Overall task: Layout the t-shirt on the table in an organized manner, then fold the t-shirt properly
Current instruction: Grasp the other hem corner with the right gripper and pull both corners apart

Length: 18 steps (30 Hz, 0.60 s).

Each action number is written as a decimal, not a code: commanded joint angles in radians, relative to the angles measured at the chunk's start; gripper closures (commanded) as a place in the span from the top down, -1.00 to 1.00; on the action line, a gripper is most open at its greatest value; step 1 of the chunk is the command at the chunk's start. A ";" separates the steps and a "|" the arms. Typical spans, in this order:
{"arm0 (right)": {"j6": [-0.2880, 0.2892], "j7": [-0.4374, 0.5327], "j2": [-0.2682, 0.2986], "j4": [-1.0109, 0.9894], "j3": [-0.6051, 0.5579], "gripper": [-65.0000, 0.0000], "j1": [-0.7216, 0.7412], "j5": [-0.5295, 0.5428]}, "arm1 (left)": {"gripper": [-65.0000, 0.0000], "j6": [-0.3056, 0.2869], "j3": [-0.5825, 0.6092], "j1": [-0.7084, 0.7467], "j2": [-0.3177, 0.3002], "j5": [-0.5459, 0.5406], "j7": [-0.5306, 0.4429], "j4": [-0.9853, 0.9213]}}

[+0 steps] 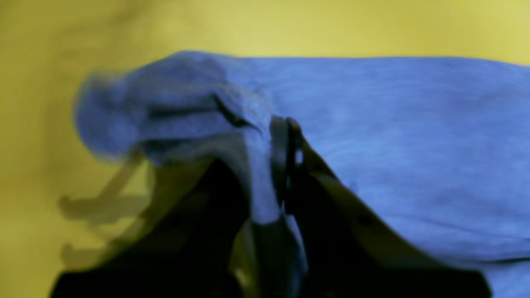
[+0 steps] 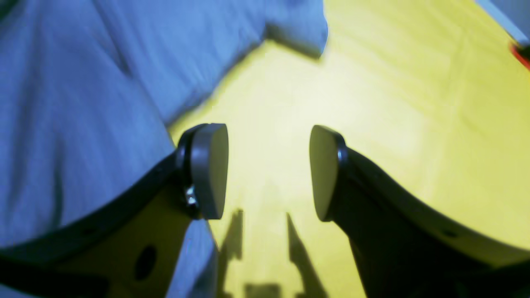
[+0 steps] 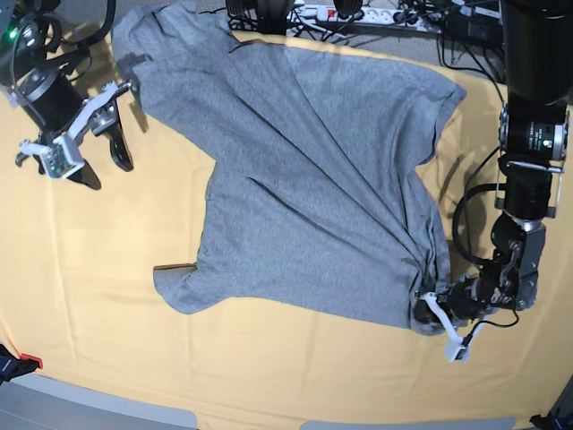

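The heather-grey t-shirt (image 3: pixel 313 179) lies spread and creased across the yellow-orange table (image 3: pixel 89 296), with no lettering showing. My left gripper (image 3: pixel 431 311) is low at the shirt's near right corner and shut on a bunched fold of it. In the left wrist view, the t-shirt (image 1: pixel 414 145) looks bluish and a strip of it is pinched in the left gripper (image 1: pixel 285 136). My right gripper (image 3: pixel 106 167) hovers open above bare table, just left of the shirt's far left part. In the right wrist view, the right gripper (image 2: pixel 267 171) holds nothing, and the t-shirt (image 2: pixel 83 103) lies to its left.
A power strip with cables (image 3: pixel 331 12) runs along the table's back edge. A small red object (image 3: pixel 25 363) sits at the near left corner. The table's front edge (image 3: pixel 269 414) is close below the shirt.
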 commanded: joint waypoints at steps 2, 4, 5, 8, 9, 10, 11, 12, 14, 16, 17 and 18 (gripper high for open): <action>-0.003 -0.007 0.011 -0.068 -0.011 0.03 0.061 0.036 | -1.00 -0.014 -0.006 -0.039 0.010 -0.005 0.001 0.015; 0.004 -0.021 0.011 -0.163 -0.045 0.03 0.123 0.084 | -1.00 -0.014 -0.006 -0.036 0.030 -0.005 0.011 0.015; 0.017 -0.029 0.011 -0.213 -0.068 0.03 0.156 0.107 | -1.00 -0.014 -0.006 -0.034 0.039 -0.005 0.014 0.015; 0.039 -0.064 0.011 -0.359 -0.153 0.03 0.258 0.148 | -1.00 -0.014 -0.006 -0.031 0.058 -0.005 0.014 0.015; 0.038 -0.078 0.011 -0.405 -0.180 0.03 0.291 0.157 | -1.00 -0.014 -0.006 -0.031 0.064 -0.005 0.017 0.015; 0.037 -0.090 0.011 -0.449 -0.206 0.03 0.320 0.161 | -1.00 -0.014 -0.006 -0.031 0.069 -0.004 0.019 0.015; 0.037 -0.098 0.011 -0.489 -0.229 0.03 0.350 0.171 | -1.00 -0.014 -0.006 -0.031 0.072 -0.005 0.023 0.015; 0.037 -0.103 0.011 -0.528 -0.249 0.03 0.376 0.190 | -1.00 -0.014 -0.006 -0.031 0.075 -0.005 0.026 0.015; 0.042 -0.106 0.008 -0.590 -0.283 0.03 0.423 0.221 | -1.00 -0.014 -0.006 -0.031 0.077 -0.005 0.029 0.015; 0.061 -0.110 -0.001 -0.640 -0.307 0.03 0.467 0.224 | -1.00 -0.014 -0.006 -0.031 0.077 -0.005 0.036 0.015; 0.061 -0.113 -0.008 -0.663 -0.312 0.03 0.487 0.224 | -1.00 -0.014 -0.006 -0.031 0.077 -0.005 0.040 0.015; 0.061 -0.113 -0.017 -0.686 -0.314 0.03 0.505 0.224 | -1.00 -0.014 -0.006 -0.031 0.077 -0.005 0.044 0.015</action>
